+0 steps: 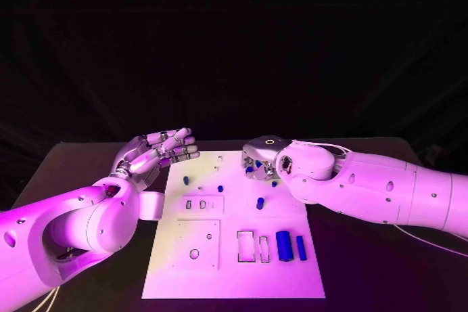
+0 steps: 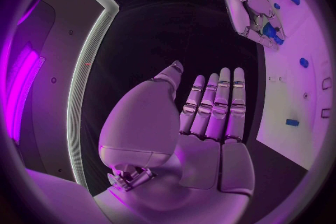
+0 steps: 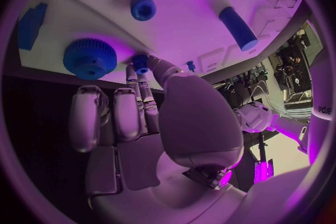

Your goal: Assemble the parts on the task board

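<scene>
Parts near the front edge of the task board (image 1: 166,275) first: a thick blue cylinder (image 1: 284,246) and a thinner blue bar (image 1: 301,248) lie side by side, long axes running front to back, just beside two rectangular slots (image 1: 246,246). Neither hand is near them.

Mid-board: a short blue peg (image 1: 260,203) lies loose, long axis roughly front to back. Two smaller blue pegs (image 1: 220,188) sit further back, toward the board's left side.

Left hand (image 1: 156,153) hovers off the board's left edge, toward the far corner, above the table (image 1: 68,164). Palm flat, fingers straight and together, holding nothing.

Right hand (image 1: 263,160) is over the board's far end, right of centre. In the right wrist view its fingertips (image 3: 142,67) touch a small blue toothed gear; looks like a pinch between thumb and finger, but I can't tell for certain that it's actually held. Just beside that gear sits a larger blue toothed gear (image 3: 89,58), flat on the board, with another round blue stud (image 3: 143,7) beyond it.

Key relation, as I read it: the work is at the far end and the right hand is already on it. The left hand is well apart. If the small gear belongs with the larger one, it goes sideways from the fingertips, a short move.
</scene>
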